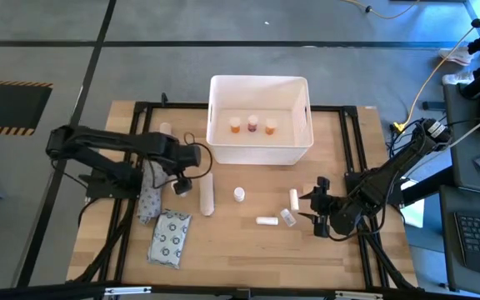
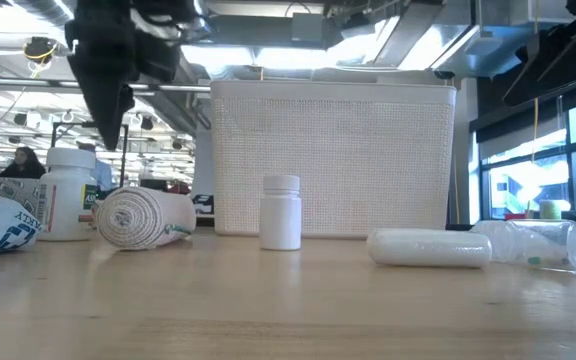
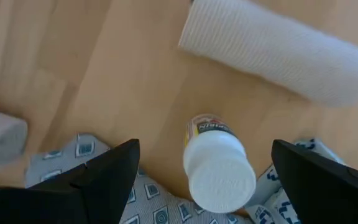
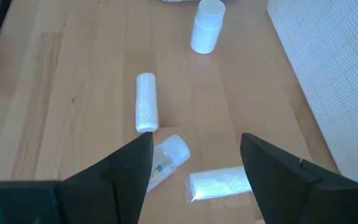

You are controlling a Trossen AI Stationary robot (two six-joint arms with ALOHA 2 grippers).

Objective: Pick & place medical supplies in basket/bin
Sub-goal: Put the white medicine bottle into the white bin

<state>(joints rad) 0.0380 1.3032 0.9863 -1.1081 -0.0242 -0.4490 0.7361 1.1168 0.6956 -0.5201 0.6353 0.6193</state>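
Beneath our wide-open left hand [image 3: 197, 180] stands a white-capped bottle [image 3: 216, 165] on the worktop [image 1: 232, 242], light, rigid and slick, best pinched across its body, while our right hand [image 4: 194, 155] hovers open over small tubes [image 4: 146, 102].

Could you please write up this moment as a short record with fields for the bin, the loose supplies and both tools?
bin: white tub, three small bottles inside
loose on table: bandage roll, upright white bottle, small tubes, patterned packet
left tool: open, above a white-capped bottle
right tool: open, above the small tubes
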